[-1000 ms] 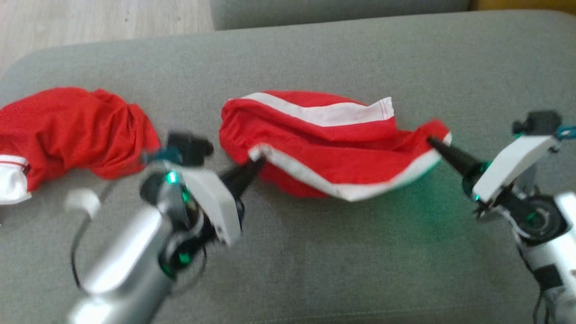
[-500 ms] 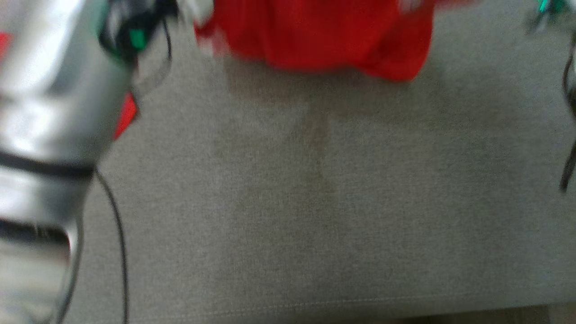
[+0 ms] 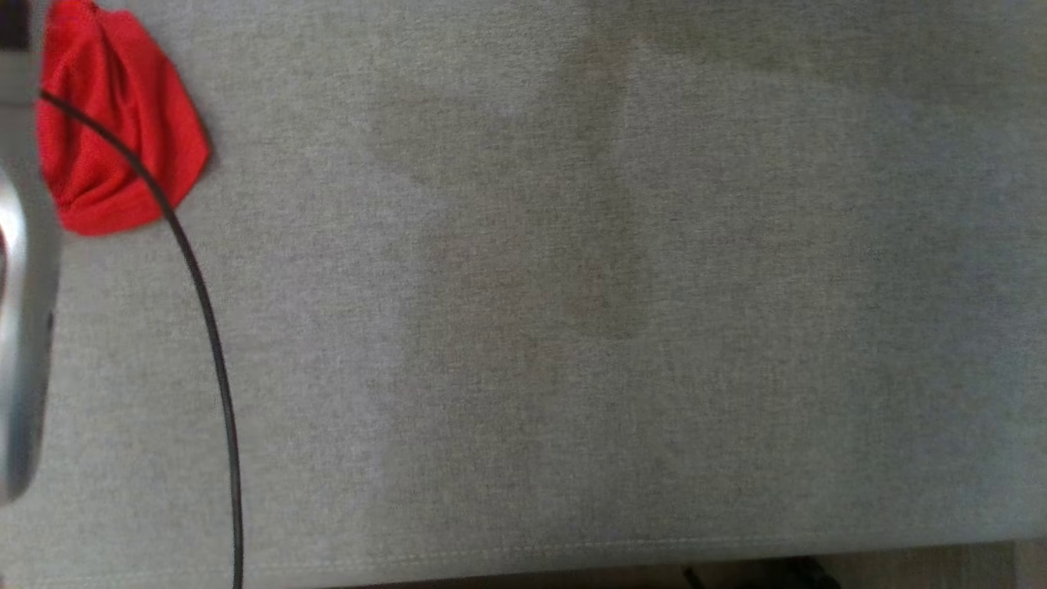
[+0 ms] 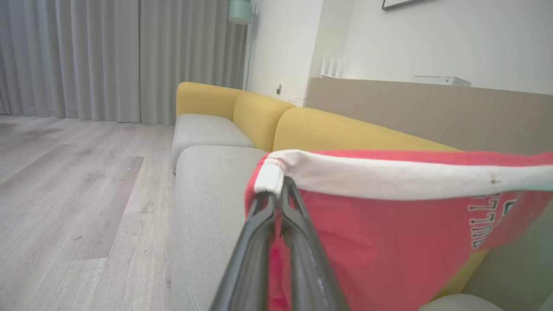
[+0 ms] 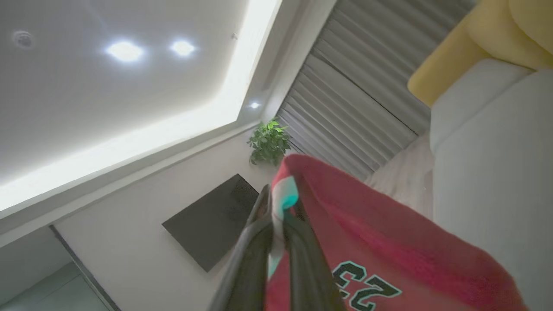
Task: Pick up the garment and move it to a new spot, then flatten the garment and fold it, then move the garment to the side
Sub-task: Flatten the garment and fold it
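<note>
The garment (image 4: 389,242) is red with a white band (image 4: 389,177) along its edge and dark lettering. It hangs stretched in the air above the grey sofa seat (image 4: 207,207). In the left wrist view my left gripper (image 4: 278,190) is shut on a white corner of that band. The right wrist view shows my right gripper (image 5: 278,203) shut on another white-edged corner, pointing up toward the ceiling. Below it the garment (image 5: 389,259) shows the number 23 (image 5: 363,285).
The head view looks down on the grey sofa cushion (image 3: 572,327), its front seam near the bottom edge. A red mesh cloth (image 3: 106,147) lies at the upper left, crossed by a black cable (image 3: 204,311). A silver forearm (image 3: 20,286) runs along the left edge. A yellow backrest (image 4: 337,129) shows only in the wrist views.
The head camera has swung down toward the cushion's front. The garment, lying on the cushion with both grippers at its corners a second ago, is now lifted off it and above the head view.
</note>
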Tool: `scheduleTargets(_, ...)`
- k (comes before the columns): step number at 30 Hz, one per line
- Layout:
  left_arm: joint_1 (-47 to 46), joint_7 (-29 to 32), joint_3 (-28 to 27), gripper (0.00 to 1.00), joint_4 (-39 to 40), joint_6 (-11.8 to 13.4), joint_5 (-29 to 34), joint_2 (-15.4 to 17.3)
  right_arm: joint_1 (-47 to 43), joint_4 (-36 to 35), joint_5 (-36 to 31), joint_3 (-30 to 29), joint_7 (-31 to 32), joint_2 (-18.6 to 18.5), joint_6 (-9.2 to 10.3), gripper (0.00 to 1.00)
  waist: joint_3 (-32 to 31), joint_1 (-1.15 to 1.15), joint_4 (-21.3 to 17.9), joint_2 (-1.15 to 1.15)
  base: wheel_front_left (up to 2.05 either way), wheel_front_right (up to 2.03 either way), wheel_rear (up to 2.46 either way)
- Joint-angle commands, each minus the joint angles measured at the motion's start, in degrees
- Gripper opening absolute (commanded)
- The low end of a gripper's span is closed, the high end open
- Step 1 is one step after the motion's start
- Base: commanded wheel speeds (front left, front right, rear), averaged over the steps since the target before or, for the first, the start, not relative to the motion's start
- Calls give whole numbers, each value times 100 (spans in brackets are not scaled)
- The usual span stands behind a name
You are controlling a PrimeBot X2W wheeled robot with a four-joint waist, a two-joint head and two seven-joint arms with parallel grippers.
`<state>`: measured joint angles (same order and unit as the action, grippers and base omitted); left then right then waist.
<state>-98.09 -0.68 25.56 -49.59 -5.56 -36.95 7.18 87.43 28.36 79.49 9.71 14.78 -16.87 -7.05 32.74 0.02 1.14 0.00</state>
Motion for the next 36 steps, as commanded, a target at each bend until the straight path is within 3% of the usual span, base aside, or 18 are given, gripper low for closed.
scheduleTargets(1, -405, -80, -73, 0, 72, -29, -25, 202, 304, -304, -26, -57, -105, 13, -44, 0, 4, -2, 35, 0, 0, 0, 0)
scheduleTargets(8, -208, -27, -30, 0, -437, -165, -382, 128, 78, -304, -113, 380, 86, -294, -44, 0, -111, -2, 108, 0, 0, 0, 0)
scheduleTargets(13, 616, 629, 682, 0, -369, -189, -728, 199, -924, -116, -112, 841, 328, -562, -44, 0, -433, -2, 62, 0, 0, 0, 0)
scheduleTargets(26, 3261, 2491, 2464, 0, 1264, -191, -2246, 1350, -3607, 133, -98, 2017, 916, -1246, -44, 0, -1979, -2, -142, 0, 0, 0, 0)
scheduleTargets(31, 4179, 3249, 2756, 0, 1846, -192, -2892, 1771, -4474, 181, -121, 2477, 1570, -1550, -44, 0, -2589, -2, -208, 0, 0, 0, 0)
scheduleTargets(36, 4907, 3978, 2938, 0, 2450, -141, -3398, 2101, -5271, -313, -167, 2963, 2461, -1950, -44, 0, -3016, -2, -280, 0, 0, 0, 0)
